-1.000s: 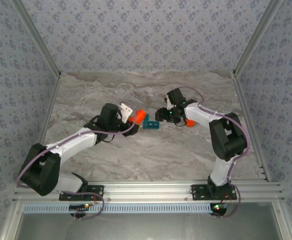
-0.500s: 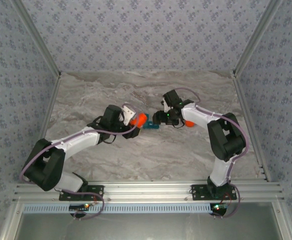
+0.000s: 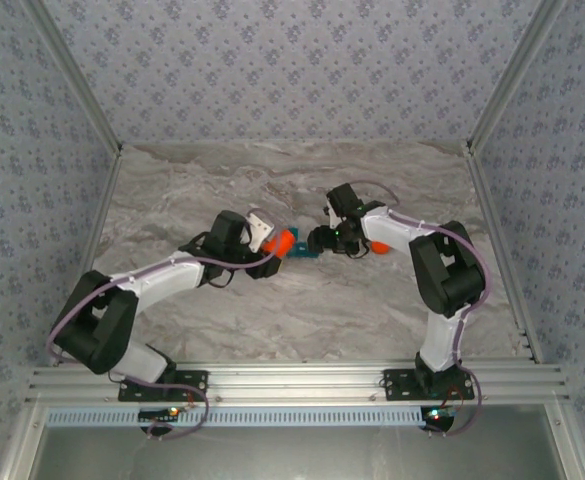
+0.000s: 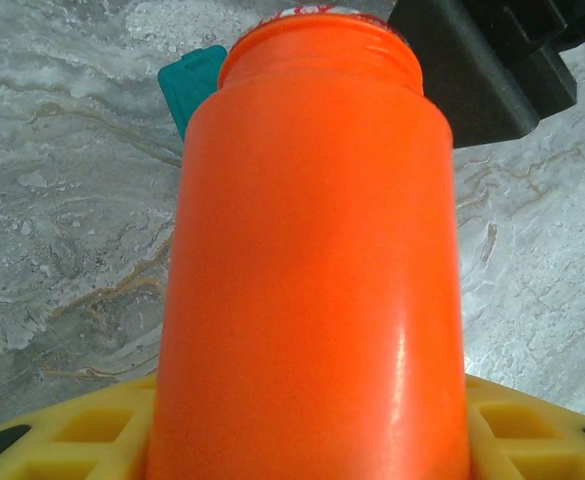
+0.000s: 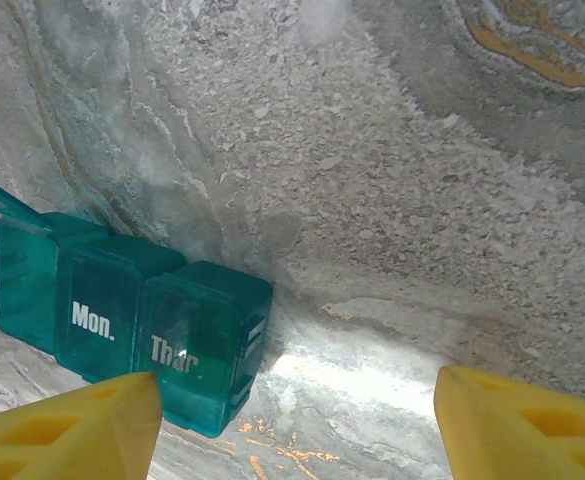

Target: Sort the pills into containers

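- Orange bottle: pinched in the left gripper, mouth toward the pill box.
- Teal pill box: on the marble table, between both arms, lids marked "Mon." and "Thur".
- Yellow-fingered right gripper: spread wide, empty, one finger just beside the pill box.

pill box: on the table, mid-table.
bottle: in the left gripper, just left of the pill box, mouth toward it.
right gripper: just right of the pill box.
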You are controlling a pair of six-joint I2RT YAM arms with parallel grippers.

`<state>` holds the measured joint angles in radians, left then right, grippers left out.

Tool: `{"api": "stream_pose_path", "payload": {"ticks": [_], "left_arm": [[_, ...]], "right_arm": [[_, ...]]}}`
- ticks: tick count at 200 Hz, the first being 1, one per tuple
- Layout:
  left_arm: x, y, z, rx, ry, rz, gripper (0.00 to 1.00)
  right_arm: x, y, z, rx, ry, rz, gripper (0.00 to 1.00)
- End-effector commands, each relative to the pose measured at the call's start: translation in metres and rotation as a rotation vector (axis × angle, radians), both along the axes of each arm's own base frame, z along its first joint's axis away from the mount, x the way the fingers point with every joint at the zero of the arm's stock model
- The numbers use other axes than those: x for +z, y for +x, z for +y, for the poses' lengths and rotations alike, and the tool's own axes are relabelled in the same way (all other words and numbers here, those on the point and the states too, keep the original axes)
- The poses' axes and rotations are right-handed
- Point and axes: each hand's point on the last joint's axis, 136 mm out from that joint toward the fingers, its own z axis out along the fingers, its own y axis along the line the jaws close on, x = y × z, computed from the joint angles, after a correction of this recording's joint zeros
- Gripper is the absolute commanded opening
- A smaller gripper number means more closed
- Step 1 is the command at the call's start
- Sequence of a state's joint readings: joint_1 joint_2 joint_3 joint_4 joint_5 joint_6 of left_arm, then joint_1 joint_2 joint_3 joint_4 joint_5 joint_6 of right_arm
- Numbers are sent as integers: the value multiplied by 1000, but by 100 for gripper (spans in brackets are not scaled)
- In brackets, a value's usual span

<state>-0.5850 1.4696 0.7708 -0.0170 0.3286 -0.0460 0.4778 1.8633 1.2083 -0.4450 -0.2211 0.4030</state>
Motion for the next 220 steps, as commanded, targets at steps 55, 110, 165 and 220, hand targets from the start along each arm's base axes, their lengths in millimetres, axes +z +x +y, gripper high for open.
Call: {"api": "stream_pose_path", "payload": {"ticks": [55,110,165,220], "left_arm": [[3,4,-14,-50,-10,23,0],[0,4,-16,-63,-2,42,0],[-3,3,-15,-65,6,51,0],[-1,4,-16,-68,5,49,0]], "right_arm": [[-17,-13,-14,-14,-28,56,74],[-16,-11,-12,-24,-9,60,73],[-4,0,-3,-19,23,38,77],[5,8,1,-18,36,23,77]]}}
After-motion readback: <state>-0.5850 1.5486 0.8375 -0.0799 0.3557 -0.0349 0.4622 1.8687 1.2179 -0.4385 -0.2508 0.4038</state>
